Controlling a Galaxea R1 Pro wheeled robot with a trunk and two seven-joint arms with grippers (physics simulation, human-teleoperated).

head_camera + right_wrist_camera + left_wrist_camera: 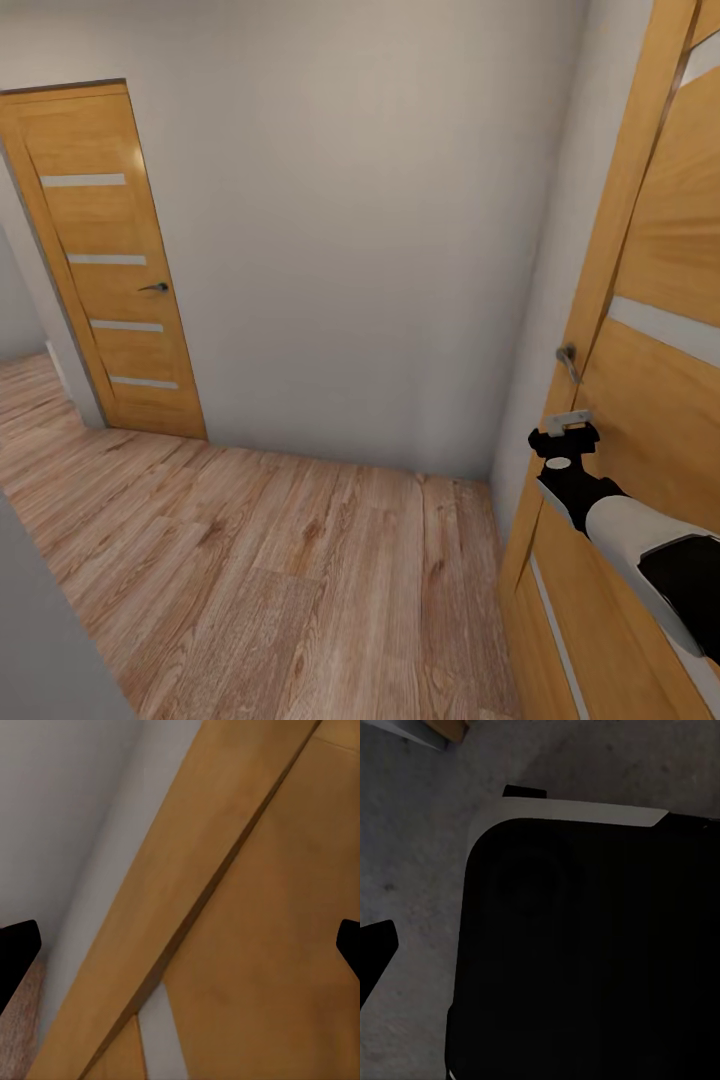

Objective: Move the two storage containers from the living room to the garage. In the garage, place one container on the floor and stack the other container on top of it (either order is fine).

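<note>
Right claw (563, 437) is up against the near wood door (660, 400), just below its handle (567, 361); wrist view shows its fingers (16, 956) spread wide, holding nothing. Left wrist view is dark: a black robot part (585, 952) over grey floor (412, 870), one fingertip (375, 949) visible, left claw state can't tell. Farther out: plank floor (280, 570), grey wall (350, 230), second shut door (105, 260) at far left; no bins in sight.

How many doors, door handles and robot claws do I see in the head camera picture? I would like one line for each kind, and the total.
Doors: 2, the far door and the near door
Door handles: 2, one on the far door, one on the near door
Robot claws: 1, the right claw
Total: 5
</note>
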